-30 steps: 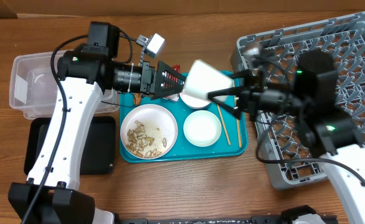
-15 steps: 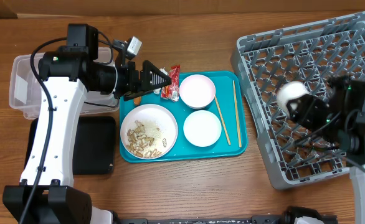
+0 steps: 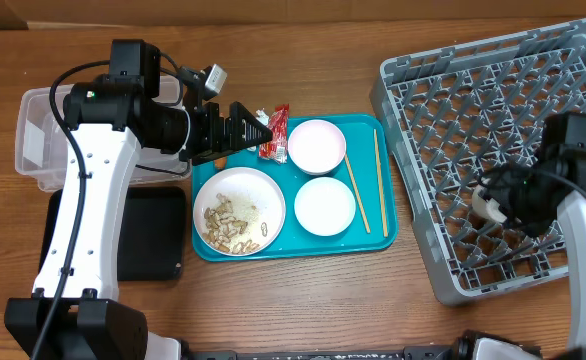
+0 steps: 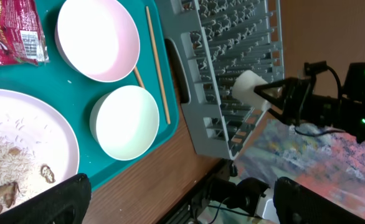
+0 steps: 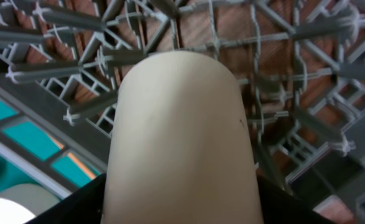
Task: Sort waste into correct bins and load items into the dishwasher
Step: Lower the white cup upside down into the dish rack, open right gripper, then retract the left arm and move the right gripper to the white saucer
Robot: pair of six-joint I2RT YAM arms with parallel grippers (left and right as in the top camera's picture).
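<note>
Overhead: releasing the small white cup [image 3: 484, 208] from the right gripper [image 3: 495, 203], opening around it, over the grey dish rack [image 3: 443, 120] toward its 6 o'clock. Hovering with the left gripper [image 3: 260, 130] just beside the red wrapper [image 3: 274, 132], at the teal tray [image 3: 388, 235]'s 11 o'clock.

Left wrist: holding fingers [image 4: 45, 202] wide apart (nothing between), with the pink bowl [image 4: 98, 37] at 11 o'clock.

Right wrist: looking along the cup, with rack pegs and wooden surface [image 5: 201, 31] behind.

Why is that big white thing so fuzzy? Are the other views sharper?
Right wrist view: the white cup sits close to the lens and looks soft; the grey rack behind is crisper. Overhead view: evenly lit, mostly sharp. Left wrist view: tilted, dark fingers blurred.
</note>
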